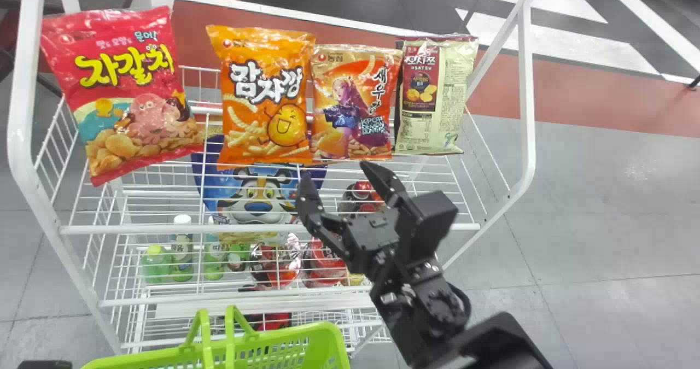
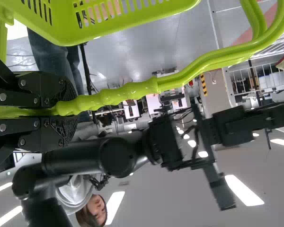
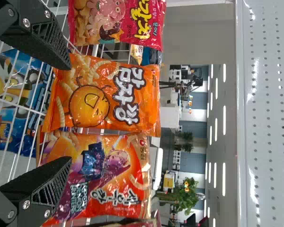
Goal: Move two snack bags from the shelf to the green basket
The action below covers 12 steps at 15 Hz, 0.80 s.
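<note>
surface: white wire shelf (image 1: 164, 230), rounded uprights, mesh sides, further wire tiers beneath. four snack bags stand in a row on its upper tier, seen from the head view:
- red bag (image 1: 136, 123) at the left end, tilted.
- orange bag (image 1: 262, 104), roughly upright, apart from the red one.
- orange-red bag (image 1: 350, 112), close beside the orange one.
- cream bag (image 1: 437, 95) at the right end, close beside the orange-red one.

lower down: blue pack (image 1: 257, 194) with a tiger face, small bottles (image 1: 182, 257), red cups (image 1: 325, 262).

green basket (image 1: 328, 347) at the bottom edge of the head view, at the near side of the shelf. left gripper (image 2: 68, 109) clamped on the basket's handle (image 2: 109, 97).

right gripper (image 1: 335, 172) in front of the shelf, fingers well apart, pointing toward the orange and orange-red bags. contact with either: cannot tell.

room: grey floor (image 1: 618, 205) right of the shelf; red band (image 1: 590, 93) beyond it, then dark flooring with white stripes (image 1: 547, 35). right wrist view adds a white perforated panel (image 3: 270, 113), a leafy plant (image 3: 184, 196) and rows of ceiling lights (image 3: 224, 179).
</note>
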### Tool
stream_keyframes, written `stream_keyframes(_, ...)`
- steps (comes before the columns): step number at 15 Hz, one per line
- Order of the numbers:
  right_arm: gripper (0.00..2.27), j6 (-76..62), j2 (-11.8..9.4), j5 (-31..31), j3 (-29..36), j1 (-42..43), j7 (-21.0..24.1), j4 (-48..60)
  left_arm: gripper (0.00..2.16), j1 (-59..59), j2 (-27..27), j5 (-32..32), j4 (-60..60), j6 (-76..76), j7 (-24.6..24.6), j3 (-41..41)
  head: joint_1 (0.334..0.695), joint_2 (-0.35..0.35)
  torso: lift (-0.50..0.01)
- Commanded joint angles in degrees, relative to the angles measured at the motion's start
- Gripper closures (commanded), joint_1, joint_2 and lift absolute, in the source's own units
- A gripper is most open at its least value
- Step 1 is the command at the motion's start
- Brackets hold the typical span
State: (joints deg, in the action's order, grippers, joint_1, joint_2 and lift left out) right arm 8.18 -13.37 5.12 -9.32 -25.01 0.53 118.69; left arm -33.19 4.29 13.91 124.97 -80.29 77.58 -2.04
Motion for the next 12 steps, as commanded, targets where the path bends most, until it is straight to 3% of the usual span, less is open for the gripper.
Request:
stream_keyframes(1,0.15,-0.83,0.89,0.07,-2.45,6.99,0.0,-6.8,2.11,0.14,-0.07,-0.11,-0.78,0.0,-0.06,-0.07,0.695,-0.336,-0.018)
stream_keyframes(4,0.15,-1.89,2.39,0.07,-4.04,13.85,0.0,-13.13,2.11,0.23,-0.16,-0.2,-1.39,0.17,-0.41,-0.07,0.695,-0.272,-0.018)
stream_keyframes(12,0.15,-6.11,5.46,0.16,-7.11,25.8,0.0,-27.63,2.11,1.02,-0.24,-0.29,-3.33,1.4,-0.5,-0.07,0.695,-0.194,-0.018)
